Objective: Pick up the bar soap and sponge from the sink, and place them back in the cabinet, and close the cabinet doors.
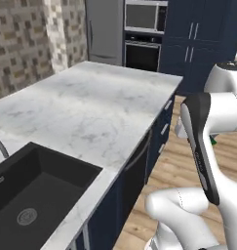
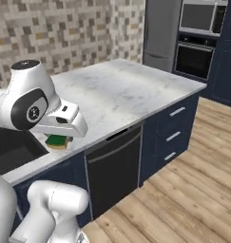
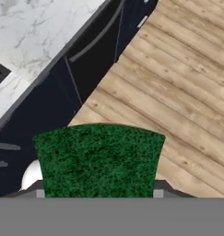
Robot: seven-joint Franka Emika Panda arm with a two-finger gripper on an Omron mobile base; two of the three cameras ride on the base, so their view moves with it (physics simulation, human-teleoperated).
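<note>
Arm folded low, end effector [image 2: 60, 141] clamping sponge [image 2: 57, 141] — above floor beside counter

Both base views flank the marble counter [image 1: 90, 107] — hand view looks floorward, close.

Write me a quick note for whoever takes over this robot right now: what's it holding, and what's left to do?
Gripper: shut on the sponge, carried above the wood floor beside the counter.
Sink: the part in view holds no soap or sponge.
Done: sponge lifted out.
Left: put the sponge in the cabinet, deal with the soap if that isn't done, close the doors.
</note>
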